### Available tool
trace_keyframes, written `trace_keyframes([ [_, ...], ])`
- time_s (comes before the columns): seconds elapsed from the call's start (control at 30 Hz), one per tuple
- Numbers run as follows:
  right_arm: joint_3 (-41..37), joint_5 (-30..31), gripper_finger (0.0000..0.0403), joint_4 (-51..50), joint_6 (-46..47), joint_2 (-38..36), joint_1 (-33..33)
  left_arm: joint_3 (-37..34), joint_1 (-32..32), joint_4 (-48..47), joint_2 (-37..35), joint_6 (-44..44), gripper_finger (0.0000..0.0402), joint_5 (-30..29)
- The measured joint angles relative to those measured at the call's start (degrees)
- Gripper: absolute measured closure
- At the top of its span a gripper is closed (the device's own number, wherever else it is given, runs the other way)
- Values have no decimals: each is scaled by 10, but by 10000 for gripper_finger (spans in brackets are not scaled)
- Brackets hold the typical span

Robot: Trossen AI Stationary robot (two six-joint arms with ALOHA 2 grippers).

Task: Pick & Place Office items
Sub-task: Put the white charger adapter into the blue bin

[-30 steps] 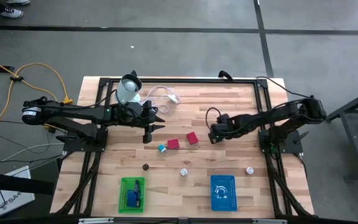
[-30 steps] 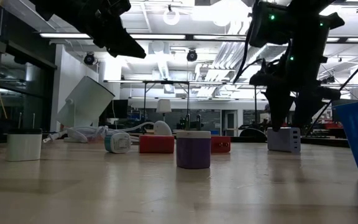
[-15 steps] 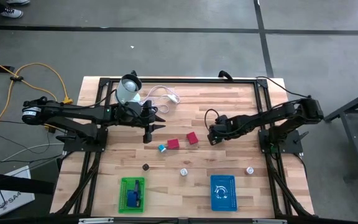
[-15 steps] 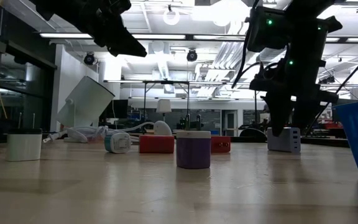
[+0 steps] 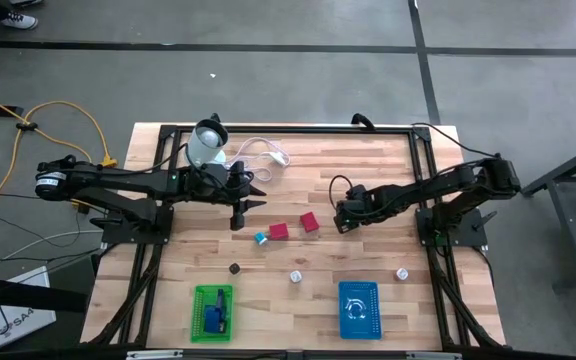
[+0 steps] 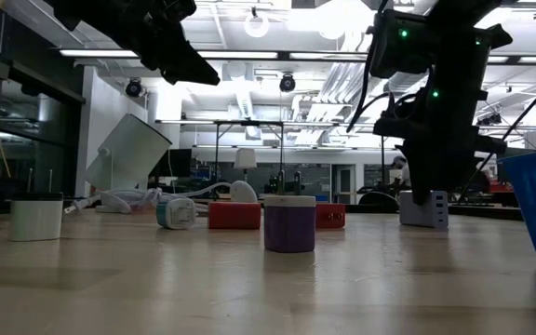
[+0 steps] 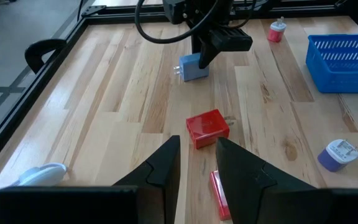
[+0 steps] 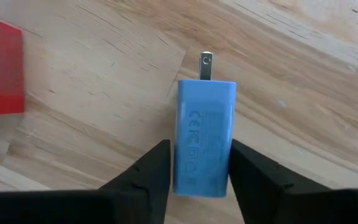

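Blue blocky plastic wall charger (image 8: pixel 204 137) with metal prongs, lying flat on the wooden surface (image 5: pixel 368 170), right of centre and well in from every edge. My right end effector (image 8: pixel 199 167) is down on it, fingers pressed against both long sides, pinching it; prongs point away from my wrist. The charger is not lifted yet; in the low view its base sits on the wood.

Just beside it, toward the centre: a red cube-shaped plastic adapter (image 5: pixel 310 221), then a flat red plastic block (image 5: pixel 279 231) and a small teal-and-white round piece (image 5: pixel 261 238). Nearer the front edge: a dark round piece (image 5: pixel 235 268), a purple-and-white round cap (image 5: pixel 296 277), a pale round piece (image 5: pixel 402 273). Blue mesh plastic basket (image 5: pixel 359 310) at the front edge, right of centre; green mesh plastic basket (image 5: pixel 213 311) at the front edge, left of centre, already holding some blue pieces.

My left end effector (image 7: pixel 197 160) hangs above the surface left of centre, fingers nearly together on nothing.

Risks, as I judge them:
- Grip sits near the charger's rear end; the prong end could droop or swivel on lifting.
- Smooth plastic sides could slide out if the squeeze is light.
- A low carry toward the blue basket could clip the purple cap or the basket rim.
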Motion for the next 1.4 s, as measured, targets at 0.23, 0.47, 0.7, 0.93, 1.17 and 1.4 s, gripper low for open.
trace_keyframes([
  [0.23, 0, 0, 287, 0, 0, 0, 0, 0, 0, 0, 0, 0, 304, 0],
  [0.47, 0, 0, 276, 0, 0, 0, 0, 0, 0, 0, 0, 0, 304, 0],
  [0.7, 0, 9, 291, 0, 0, 0, 0, 0, 0, 0, 0, 0, 304, 0],
  [0.93, 0, 18, 290, -1, -35, -28, 0, -1, 0, 0, 0, 0, 304, 0],
  [1.17, 0, 12, 288, 4, -95, -121, 0, -1, 0, 0, 0, 0, 304, 0],
  [1.4, 0, -7, 292, 29, -158, -218, 19, -1, 0, 1, 0, 0, 304, 0],
])
